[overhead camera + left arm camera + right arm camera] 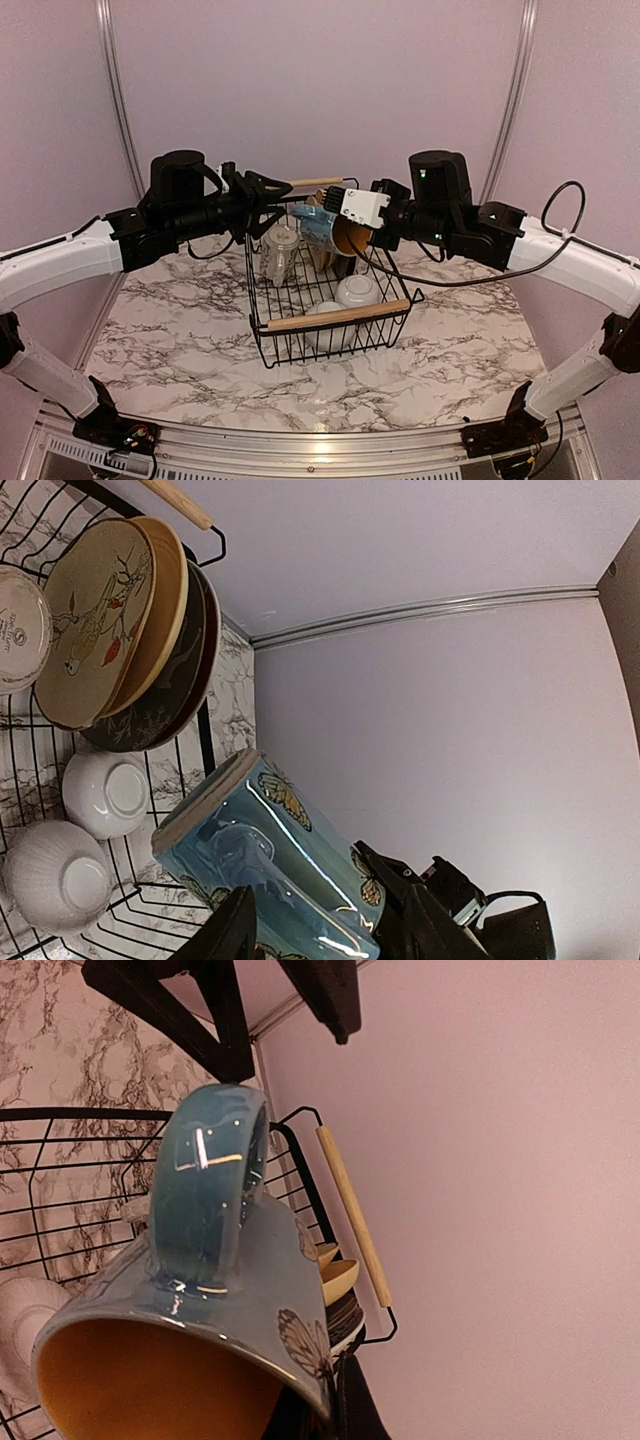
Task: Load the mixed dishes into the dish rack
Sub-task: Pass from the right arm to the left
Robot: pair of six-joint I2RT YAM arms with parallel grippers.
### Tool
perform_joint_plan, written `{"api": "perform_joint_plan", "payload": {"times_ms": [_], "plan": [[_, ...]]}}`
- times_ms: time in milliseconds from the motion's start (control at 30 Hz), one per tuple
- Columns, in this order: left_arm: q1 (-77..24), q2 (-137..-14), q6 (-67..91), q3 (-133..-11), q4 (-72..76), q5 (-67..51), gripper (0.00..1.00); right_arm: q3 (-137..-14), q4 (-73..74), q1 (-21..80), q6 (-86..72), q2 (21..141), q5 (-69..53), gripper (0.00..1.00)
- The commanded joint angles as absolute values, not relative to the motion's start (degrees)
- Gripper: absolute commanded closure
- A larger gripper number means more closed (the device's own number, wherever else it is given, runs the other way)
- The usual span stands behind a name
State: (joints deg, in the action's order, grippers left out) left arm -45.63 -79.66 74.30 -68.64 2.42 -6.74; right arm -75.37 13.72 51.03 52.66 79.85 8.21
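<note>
On the marbled tabletop point(160, 340) sits the rack point(300, 352), with two white bowls point(357, 290) upside down inside, just behind its near handle. Above the rack's middle the right pincer point(345, 218) is clenched on a blue butterfly mug point(322, 228), which is tilted on its side and shows its orange lining. The left pincer point(280, 203) has its jaws spread just short of the mug's handle. Plates point(100, 620) stand on edge at the far end.
</note>
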Motion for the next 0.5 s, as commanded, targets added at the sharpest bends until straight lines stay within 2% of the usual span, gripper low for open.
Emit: {"api": "perform_joint_plan", "payload": {"times_ms": [0,300,467], "plan": [[-44.99,-81.65,78.09,-70.26,7.19,-11.51,0.48,-75.65,3.78,52.19,56.74,76.94,13.12,1.00],[-44.87,-82.86,81.11,-70.27,4.97,-12.74,0.48,-75.32,-1.87,52.82,62.02,77.74,18.25,1.00],[-44.12,-82.28,81.26,-70.29,4.64,-12.39,0.47,-76.04,-0.66,53.84,62.47,77.72,17.03,1.00]]}}
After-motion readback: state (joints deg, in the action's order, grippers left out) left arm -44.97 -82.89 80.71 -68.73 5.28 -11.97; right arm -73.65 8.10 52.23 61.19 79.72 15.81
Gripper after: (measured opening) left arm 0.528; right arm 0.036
